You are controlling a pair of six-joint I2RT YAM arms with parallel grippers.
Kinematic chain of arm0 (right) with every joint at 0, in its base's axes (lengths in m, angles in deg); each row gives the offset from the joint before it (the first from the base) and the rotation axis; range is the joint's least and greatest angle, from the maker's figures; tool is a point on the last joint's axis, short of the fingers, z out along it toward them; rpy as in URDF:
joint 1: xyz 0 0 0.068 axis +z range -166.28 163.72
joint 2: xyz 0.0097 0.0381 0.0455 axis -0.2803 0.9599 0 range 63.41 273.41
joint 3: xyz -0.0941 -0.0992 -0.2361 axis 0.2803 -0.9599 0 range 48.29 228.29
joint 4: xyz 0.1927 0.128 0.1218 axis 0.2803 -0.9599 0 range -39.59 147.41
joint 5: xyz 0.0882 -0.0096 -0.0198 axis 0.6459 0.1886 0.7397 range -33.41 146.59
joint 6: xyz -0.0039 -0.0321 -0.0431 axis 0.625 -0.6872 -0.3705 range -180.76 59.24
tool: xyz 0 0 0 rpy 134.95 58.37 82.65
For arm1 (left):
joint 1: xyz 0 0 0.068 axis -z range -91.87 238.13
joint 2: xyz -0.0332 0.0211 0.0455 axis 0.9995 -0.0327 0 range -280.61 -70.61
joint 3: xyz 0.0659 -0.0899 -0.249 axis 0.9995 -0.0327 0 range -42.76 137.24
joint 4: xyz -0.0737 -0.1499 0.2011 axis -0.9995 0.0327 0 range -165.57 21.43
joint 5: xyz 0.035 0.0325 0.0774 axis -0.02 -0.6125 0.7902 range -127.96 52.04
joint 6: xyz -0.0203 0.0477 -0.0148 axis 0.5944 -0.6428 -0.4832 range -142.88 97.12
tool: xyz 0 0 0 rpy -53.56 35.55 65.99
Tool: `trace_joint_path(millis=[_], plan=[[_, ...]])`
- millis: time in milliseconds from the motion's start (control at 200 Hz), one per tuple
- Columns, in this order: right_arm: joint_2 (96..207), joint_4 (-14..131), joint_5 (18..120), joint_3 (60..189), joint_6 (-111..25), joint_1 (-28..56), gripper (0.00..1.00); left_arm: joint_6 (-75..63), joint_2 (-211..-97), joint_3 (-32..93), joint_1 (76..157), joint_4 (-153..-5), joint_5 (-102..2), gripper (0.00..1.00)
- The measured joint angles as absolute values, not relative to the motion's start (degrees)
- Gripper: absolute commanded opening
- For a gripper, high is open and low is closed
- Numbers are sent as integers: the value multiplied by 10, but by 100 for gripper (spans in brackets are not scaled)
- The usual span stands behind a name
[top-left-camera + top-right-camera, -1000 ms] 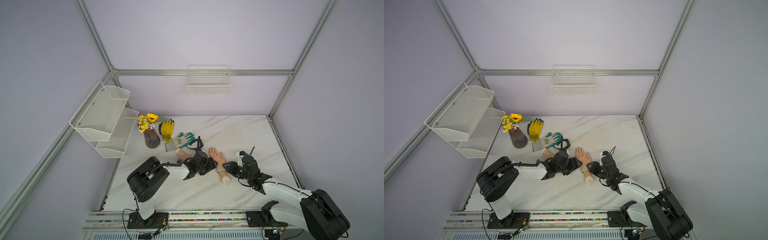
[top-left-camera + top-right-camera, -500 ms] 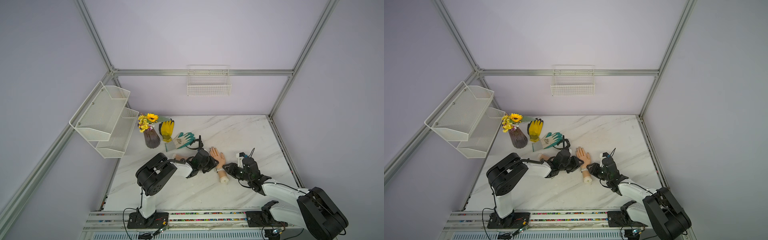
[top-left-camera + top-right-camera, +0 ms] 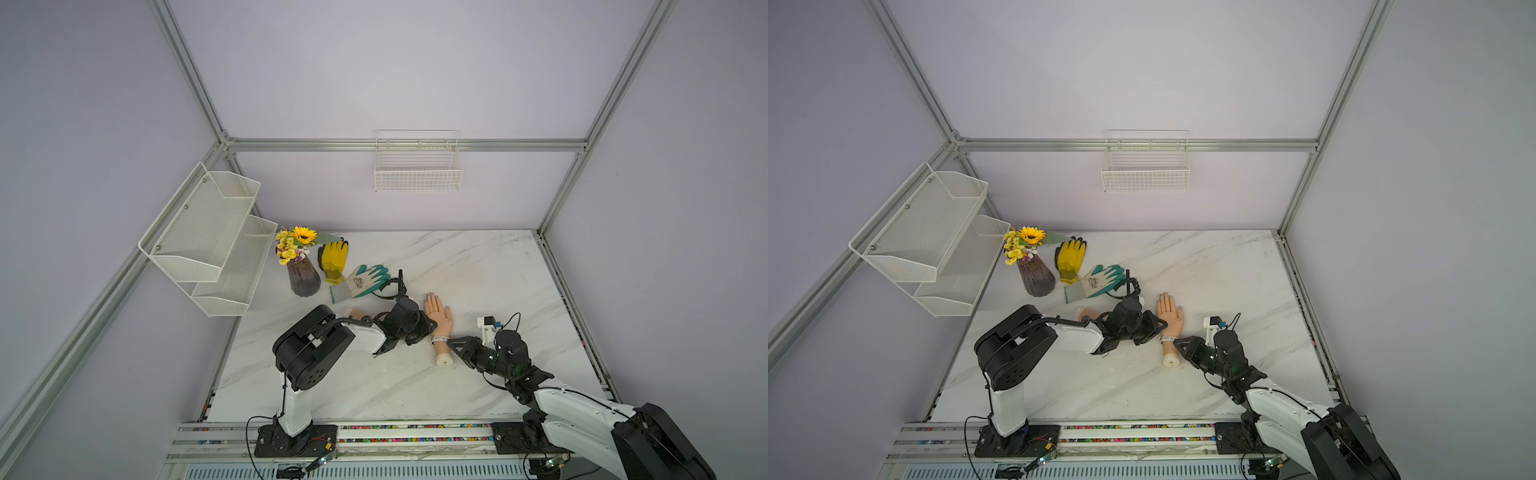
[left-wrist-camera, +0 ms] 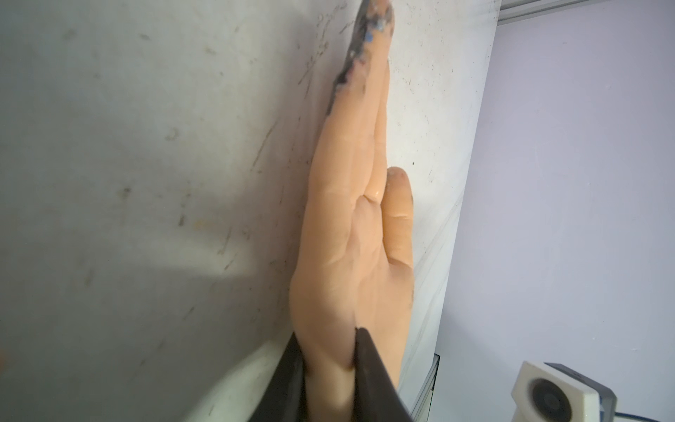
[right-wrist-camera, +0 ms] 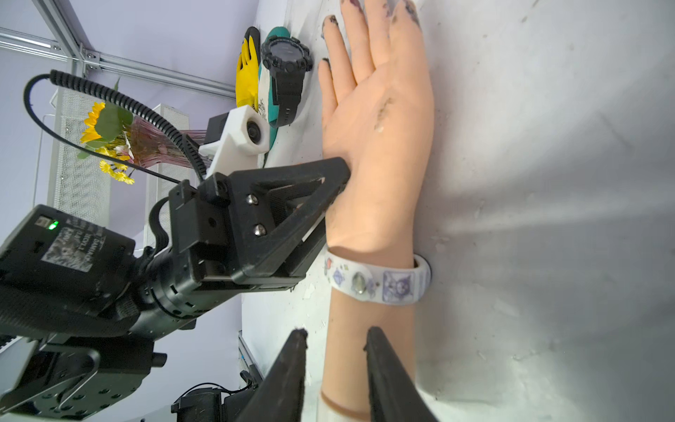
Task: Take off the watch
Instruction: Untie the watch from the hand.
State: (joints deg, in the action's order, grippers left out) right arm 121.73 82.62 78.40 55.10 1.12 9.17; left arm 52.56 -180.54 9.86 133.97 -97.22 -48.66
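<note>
A flesh-coloured mannequin hand point(image 3: 437, 312) point(image 3: 1169, 315) lies flat on the marble table. The watch point(image 5: 376, 281), a white band with cartoon prints, is buckled round its wrist and shows in both top views point(image 3: 439, 340) point(image 3: 1168, 339). My left gripper point(image 4: 328, 334) is shut on the side edge of the hand near the heel of the palm; one of its fingers point(image 5: 299, 197) presses there just above the band. My right gripper point(image 5: 336, 332) is open just below the band, one finger over the forearm point(image 5: 369, 365), the other beside it, clamping nothing.
A black watch point(image 5: 288, 73) lies on a teal glove point(image 3: 365, 280), with a yellow glove point(image 3: 332, 259) and a vase of flowers point(image 3: 301, 270) behind. A second mannequin hand point(image 3: 354, 313) lies under my left arm. White wire shelves point(image 3: 208, 237) hang at the left.
My left gripper has closed onto the edge of the mannequin hand, and its arm has shifted. My right gripper has edged slightly toward the forearm and stays open.
</note>
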Motion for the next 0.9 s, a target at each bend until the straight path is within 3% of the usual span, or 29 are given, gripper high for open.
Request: trace_joint_path(millis=[900], plan=[[1339, 974, 782, 548, 61, 92, 28, 523, -1806, 99, 1339, -974, -486, 10]])
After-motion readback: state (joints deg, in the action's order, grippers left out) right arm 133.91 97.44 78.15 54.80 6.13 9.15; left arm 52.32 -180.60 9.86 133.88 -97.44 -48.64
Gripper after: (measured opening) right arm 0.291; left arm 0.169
